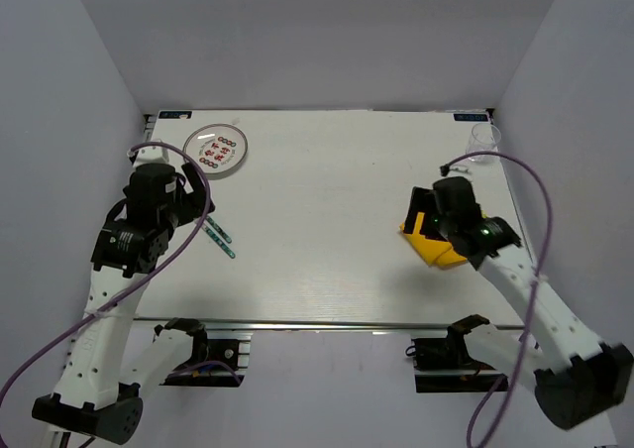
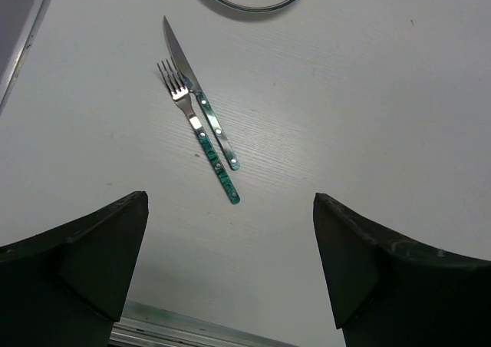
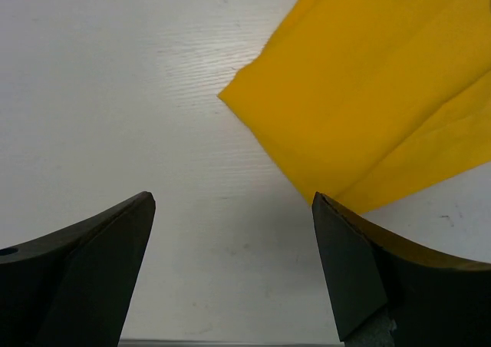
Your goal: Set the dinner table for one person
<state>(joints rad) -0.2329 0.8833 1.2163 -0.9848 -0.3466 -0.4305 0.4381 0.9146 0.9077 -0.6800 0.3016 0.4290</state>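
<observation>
1. The left gripper [image 2: 230,197] hovers above the large white rectangular dinner table [image 1: 327,220], jaws spread wide and holding nothing. Just ahead of it lie a steel knife with a green handle [image 2: 201,101] and a matching steel fork [image 2: 196,128].
2. The right gripper [image 3: 232,196] is also spread wide and empty, low over the tabletop. The corner of a folded yellow cloth placemat [image 3: 368,94] sits just beyond its fingertips.
3. The table fills the middle of the overhead view, with its metal rail along the near edge by the arm bases.
4. Risk, cutlery: the knife and fork lie side by side, so close that they seem to touch. A wide pinch could catch both, or nudge 1 away. Both are thin and flat, so the fingertips may scrape the tabletop and slip off.
5. Risk, placemat: it is folded in layers. Pinching only the top layer would likely drag it open crookedly.
6. Risk, glass: a clear drinking glass [image 1: 485,141] stands near the far right corner. A sweep of the right arm or its purple cable could tip it.
7. Risk, plate: the round white plate with a printed pattern [image 1: 216,149] has a low rim, which offers little to grip.
8. Count: 1 plate, 1 knife, 1 fork, 1 placemat, 1 glass, 2 arms.
</observation>
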